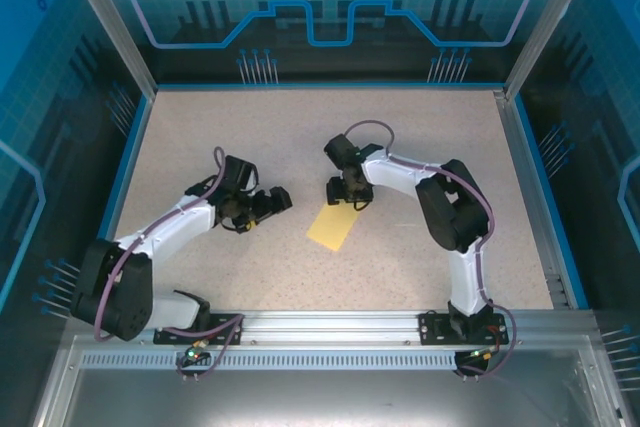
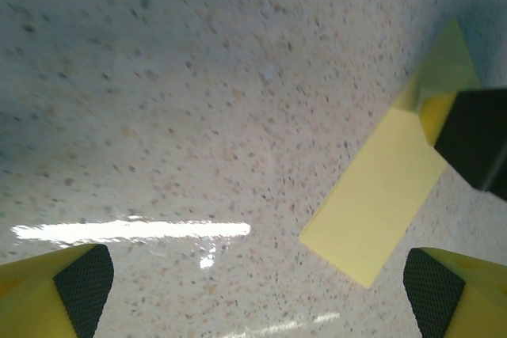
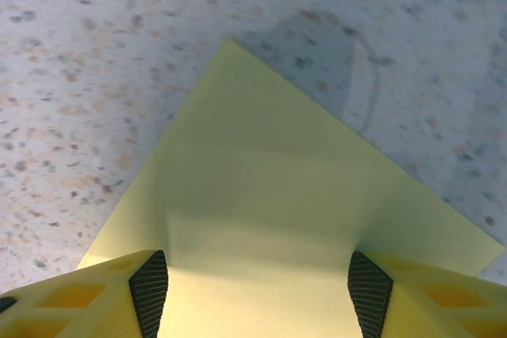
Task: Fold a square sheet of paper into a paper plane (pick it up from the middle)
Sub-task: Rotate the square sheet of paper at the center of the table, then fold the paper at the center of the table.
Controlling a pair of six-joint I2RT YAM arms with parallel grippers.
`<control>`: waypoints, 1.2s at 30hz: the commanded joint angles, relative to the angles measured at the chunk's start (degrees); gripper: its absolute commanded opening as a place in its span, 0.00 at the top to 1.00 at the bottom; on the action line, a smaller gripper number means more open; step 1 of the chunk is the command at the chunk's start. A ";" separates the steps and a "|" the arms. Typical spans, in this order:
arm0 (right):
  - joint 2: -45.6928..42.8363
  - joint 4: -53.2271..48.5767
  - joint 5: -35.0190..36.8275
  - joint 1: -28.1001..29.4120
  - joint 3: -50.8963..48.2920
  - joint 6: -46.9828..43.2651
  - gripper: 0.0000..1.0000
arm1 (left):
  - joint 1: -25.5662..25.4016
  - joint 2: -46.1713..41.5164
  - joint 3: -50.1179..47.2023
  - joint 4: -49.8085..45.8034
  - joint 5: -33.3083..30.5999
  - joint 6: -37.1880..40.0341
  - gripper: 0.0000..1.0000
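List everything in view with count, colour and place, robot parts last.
paper: one, pale yellow, mid-table, far end under the right fingers
table: one, speckled beige, inside the walls
walls: three, blue printed panels, left, far and right of the table
rail: one, silver, near edge, carrying the arm bases
left arm: one, white with black joints, reaching in from the near left
right arm: one, white with black joints, reaching in from the near right
left fingers: two, yellow with black pads, open, over bare table beside the paper
right fingers: two, yellow with black pads, apart, over the paper

Folded pale-yellow paper (image 1: 332,226) lying flat
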 commanded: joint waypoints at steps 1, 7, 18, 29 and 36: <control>4.17 2.80 -6.03 2.55 1.80 -7.99 0.35 | -2.13 1.37 0.96 0.28 3.43 0.51 0.01; 0.65 4.66 -5.32 3.26 2.12 -6.40 0.35 | -6.63 1.96 -1.80 3.18 3.93 -6.11 0.02; -0.54 2.72 -4.64 3.19 -1.87 0.62 0.36 | -12.24 6.90 -3.65 11.87 9.99 -13.61 0.17; 2.97 3.32 -6.19 2.95 -3.78 2.76 0.40 | -14.32 13.29 -0.39 11.14 9.89 -14.85 0.41; 4.06 3.40 -6.03 3.02 -5.69 3.90 0.44 | -14.63 15.47 0.96 11.67 9.90 -14.89 0.43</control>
